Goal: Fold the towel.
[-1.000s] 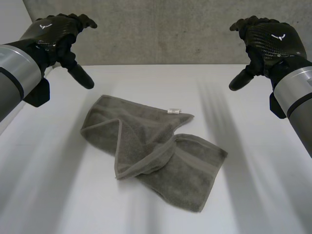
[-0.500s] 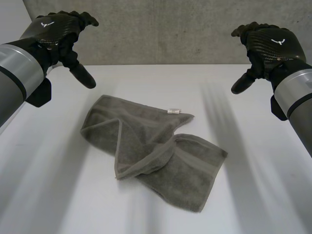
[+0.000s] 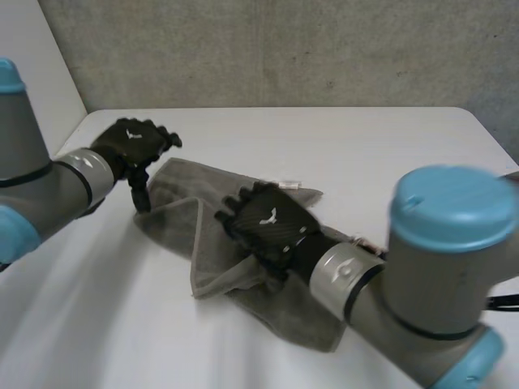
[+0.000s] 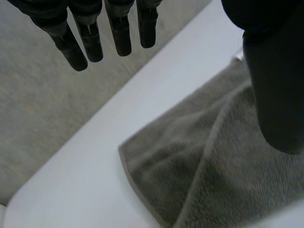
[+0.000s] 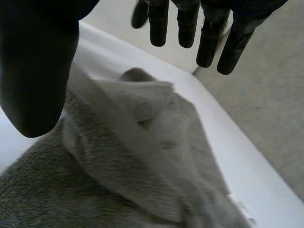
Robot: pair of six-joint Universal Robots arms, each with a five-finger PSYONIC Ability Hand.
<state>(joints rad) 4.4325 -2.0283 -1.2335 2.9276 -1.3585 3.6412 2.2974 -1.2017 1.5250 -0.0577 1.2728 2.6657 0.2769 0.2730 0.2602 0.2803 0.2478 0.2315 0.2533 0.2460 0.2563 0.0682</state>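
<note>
At centre of white table (image 3: pixel 381 138), crumpled grey towel (image 3: pixel 211 235) lies w/ long axis far-left to near-right; left hand (image 3: pixel 134 144) hovers by its far-left corner, fingers straight, thumb apart; right hand (image 3: pixel 266 217) over towel's middle, fingers spread, holding nothing

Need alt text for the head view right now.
A crumpled grey towel lies on a white table. The open left hand is at its far left corner; the open right hand is over its middle.
</note>
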